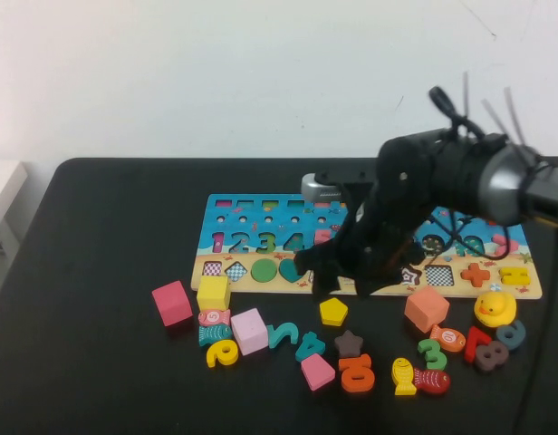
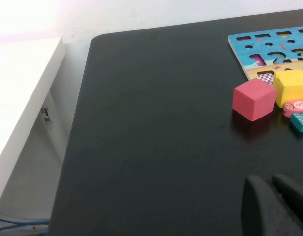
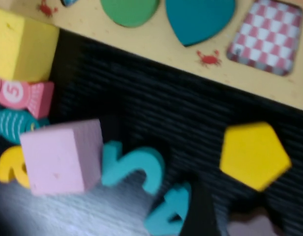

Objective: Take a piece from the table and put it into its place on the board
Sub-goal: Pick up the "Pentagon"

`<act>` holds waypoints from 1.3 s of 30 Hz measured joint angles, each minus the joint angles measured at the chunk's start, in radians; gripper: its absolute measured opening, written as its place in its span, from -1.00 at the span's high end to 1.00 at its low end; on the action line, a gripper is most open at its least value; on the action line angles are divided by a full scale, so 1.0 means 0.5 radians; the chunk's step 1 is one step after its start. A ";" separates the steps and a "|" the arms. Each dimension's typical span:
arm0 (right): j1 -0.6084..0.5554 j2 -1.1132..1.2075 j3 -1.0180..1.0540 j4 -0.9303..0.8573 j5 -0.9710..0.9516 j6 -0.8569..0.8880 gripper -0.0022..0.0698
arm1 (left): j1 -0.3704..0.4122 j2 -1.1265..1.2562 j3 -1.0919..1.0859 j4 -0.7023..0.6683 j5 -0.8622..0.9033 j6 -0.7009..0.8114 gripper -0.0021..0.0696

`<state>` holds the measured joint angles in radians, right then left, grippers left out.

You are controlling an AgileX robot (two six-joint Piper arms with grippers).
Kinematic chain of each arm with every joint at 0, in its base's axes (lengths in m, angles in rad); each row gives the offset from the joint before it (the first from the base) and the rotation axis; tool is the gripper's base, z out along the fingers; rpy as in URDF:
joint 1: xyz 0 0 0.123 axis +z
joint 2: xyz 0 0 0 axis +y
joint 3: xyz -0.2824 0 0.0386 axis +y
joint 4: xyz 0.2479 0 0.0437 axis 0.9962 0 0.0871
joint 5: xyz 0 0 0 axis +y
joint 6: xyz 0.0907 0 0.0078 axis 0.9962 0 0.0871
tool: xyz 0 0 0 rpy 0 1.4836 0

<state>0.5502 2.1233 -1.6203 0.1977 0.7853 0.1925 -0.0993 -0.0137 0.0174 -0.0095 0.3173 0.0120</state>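
The yellow pentagon piece (image 1: 333,311) (image 3: 255,155) lies flat and free on the black table (image 1: 98,272), just in front of the board's near edge. The long board (image 1: 261,237) (image 3: 156,51) with sea and beach print lies across the middle. My right gripper (image 1: 329,276) hovers open above that edge, just behind the pentagon; one dark finger (image 3: 198,216) shows beside it. The right arm covers the middle of the board, so the pentagon place is hidden. My left gripper (image 2: 268,181) hangs shut and empty over bare table at the far left.
Loose pieces crowd the table in front of the board: pink cube (image 1: 172,302), yellow cube (image 1: 213,293), pale pink cube (image 1: 249,331), teal 2 (image 1: 281,333), brown star (image 1: 349,343), salmon cube (image 1: 427,308), rubber duck (image 1: 495,308). A white shelf (image 2: 23,98) stands beyond the table's left edge.
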 joint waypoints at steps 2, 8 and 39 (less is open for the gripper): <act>0.013 0.050 -0.049 -0.003 0.000 0.046 -0.47 | 0.000 0.000 0.000 0.000 0.000 0.000 0.95; 0.029 0.171 -0.154 -0.012 0.035 0.188 -0.47 | 0.000 0.000 0.000 0.000 0.000 0.000 0.95; 0.113 0.214 -0.180 -0.334 0.124 0.834 -0.34 | 0.000 0.000 0.000 0.000 0.000 0.000 0.95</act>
<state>0.6066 2.2305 -1.7103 0.0308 0.8475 0.6094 -0.0993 -0.0137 0.0174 -0.0095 0.3173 0.0120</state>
